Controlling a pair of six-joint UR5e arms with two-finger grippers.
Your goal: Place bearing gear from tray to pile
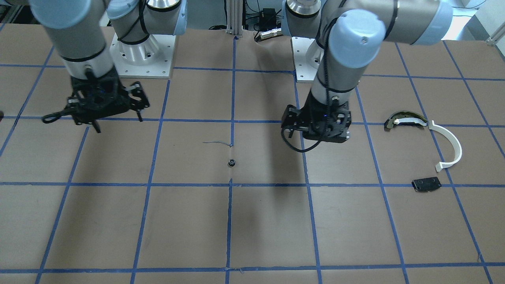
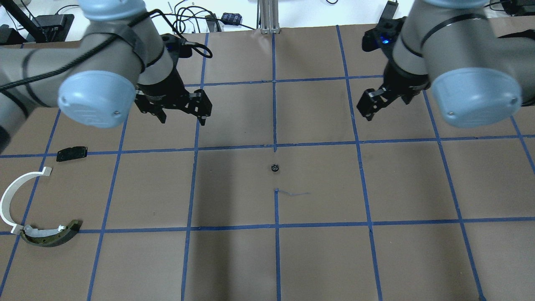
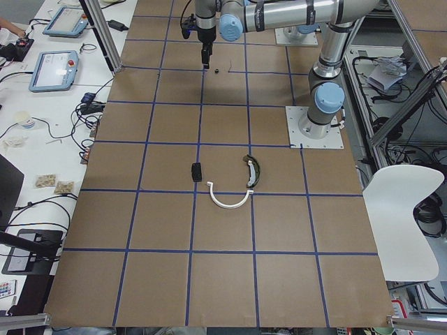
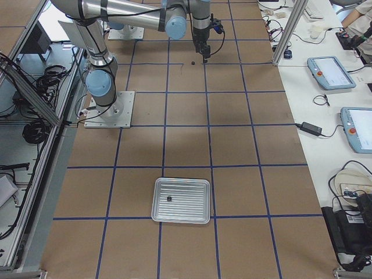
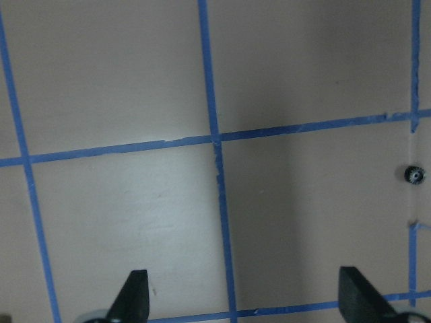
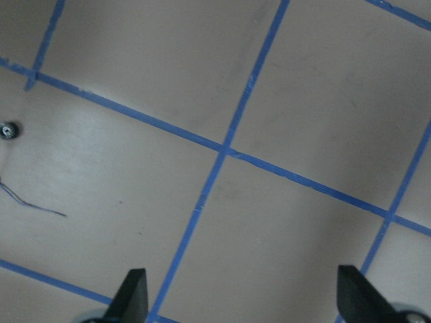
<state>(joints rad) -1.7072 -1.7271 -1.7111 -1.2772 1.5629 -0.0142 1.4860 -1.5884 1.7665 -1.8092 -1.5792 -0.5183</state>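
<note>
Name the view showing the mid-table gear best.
Left wrist view: the gear is nearest, dark rim and pale centre visible. Right wrist has it at the frame edge; overhead and front show a tiny ring; side views, a speck.

A: Bearing gear (image 2: 274, 168) location?
B: Mid-worktop (image 2: 409, 259), alone. Pile (image 1: 406, 120) is laid at the robot's left end: curved piece (image 2: 50, 237) robot-side, touching one end of the half-ring (image 2: 3, 200); plate (image 2: 72, 153) near the other end, apart.
A: Tray (image 4: 192, 203)?
B: Seen at the robot's right end, well apart from the gear; one small part (image 4: 169, 199) is held inside.
</note>
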